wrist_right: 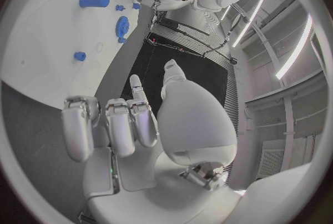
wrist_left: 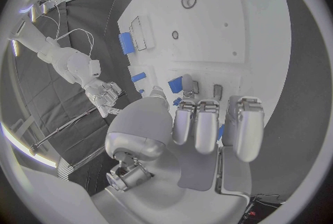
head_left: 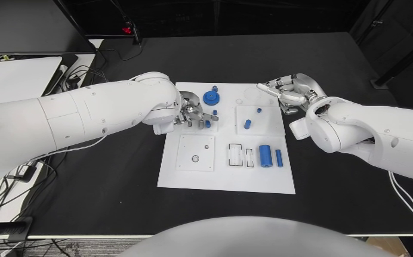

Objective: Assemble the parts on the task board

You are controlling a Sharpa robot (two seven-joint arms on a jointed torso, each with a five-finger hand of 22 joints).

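Task board (head_left: 225,179), a white plate, is lying mid-bench (head_left: 112,203), nearest edge bare; a blue cylinder (head_left: 266,155) is lying on its side beside a smaller blue bar (head_left: 279,158), right of clear slotted frames (head_left: 235,154); farther in, a short blue peg (head_left: 247,124) and a tiny one (head_left: 258,110) are sitting on the board's right half; a blue gear (head_left: 210,97) is lying at the far edge. Left hand (head_left: 194,115) is hovering over the board's left-centre, just short of the gear, fingers curled down around a small blue part (head_left: 207,124); whether it is actually pinching it, cannot tell. Right hand (head_left: 288,95) is hanging at the board's far right corner, apart from the pegs, fingers loosely curled, nothing held.
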